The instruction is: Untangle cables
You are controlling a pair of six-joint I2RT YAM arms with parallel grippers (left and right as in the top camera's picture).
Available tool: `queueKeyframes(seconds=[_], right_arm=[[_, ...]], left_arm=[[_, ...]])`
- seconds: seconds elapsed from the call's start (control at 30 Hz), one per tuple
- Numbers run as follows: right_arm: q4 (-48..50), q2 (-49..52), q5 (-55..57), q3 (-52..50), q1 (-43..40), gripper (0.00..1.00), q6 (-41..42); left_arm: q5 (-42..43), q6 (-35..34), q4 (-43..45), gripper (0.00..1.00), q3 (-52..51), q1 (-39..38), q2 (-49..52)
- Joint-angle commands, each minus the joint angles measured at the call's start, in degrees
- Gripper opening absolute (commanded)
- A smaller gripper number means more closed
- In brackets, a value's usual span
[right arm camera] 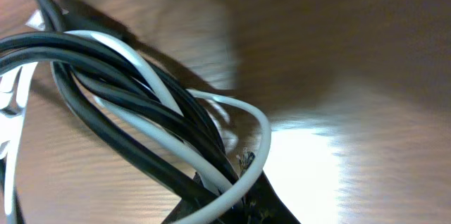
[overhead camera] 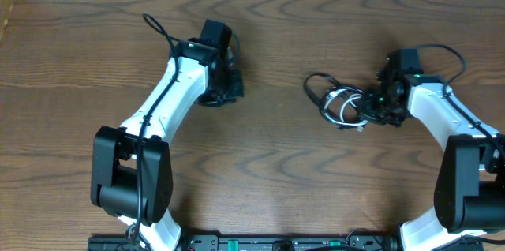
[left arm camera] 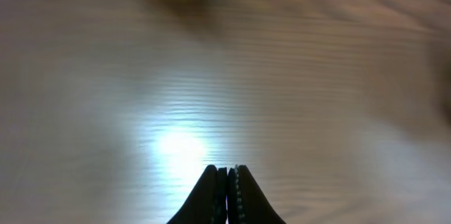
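Your left claw (left arm camera: 227, 194): fingers pressed together, nothing between them, bare wooden table (left arm camera: 296, 76) under tips. Your right claw (right arm camera: 236, 206): pinched narrow on cable bundle (overhead camera: 341, 103), strands running straight into tips. Black cable (right arm camera: 106, 62) and white cable (right arm camera: 262, 136) twisted over each other just ahead of right claw, white one arcing out beside pinch. Overhead: loops fan out on table from right claw's tips toward left claw. Left claw well apart from bundle, touching no cable.
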Motion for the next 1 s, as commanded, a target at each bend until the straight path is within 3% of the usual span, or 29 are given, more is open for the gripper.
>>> queueKeyframes(seconds=[0.0, 0.1, 0.23, 0.37, 0.6, 0.8, 0.97], right_arm=[[1.8, -0.8, -5.7, -0.1, 3.3, 0.02, -4.1], [3.6, -0.8, -7.9, -0.1, 4.6, 0.02, -4.2], [5.1, -0.8, -9.7, -0.1, 5.5, 0.02, -4.2], [5.6, -0.8, -9.7, -0.1, 6.2, 0.02, -4.2], [6.0, -0.8, -9.6, -0.1, 7.4, 0.03, -4.2], [6.5, -0.8, -9.4, -0.1, 8.2, 0.03, -4.2], [6.5, -0.8, -9.4, -0.1, 8.2, 0.04, -4.7]], left_arm=[[19.7, 6.5, 3.5, 0.07, 0.5, -1.8, -0.9], [25.4, 6.4, 7.0, 0.09, 0.5, -3.1, -0.9], [25.5, 2.5, 9.3, 0.44, 0.5, -5.0, -0.7], [25.4, -0.6, 11.4, 0.58, 0.5, -6.6, -0.5], [19.1, -2.6, 16.2, 0.58, 0.5, -9.9, 1.3], [14.2, 4.2, 22.5, 0.40, 0.5, -12.7, 4.2], [13.0, 7.3, 19.9, 0.36, 0.5, -14.4, 8.3]])
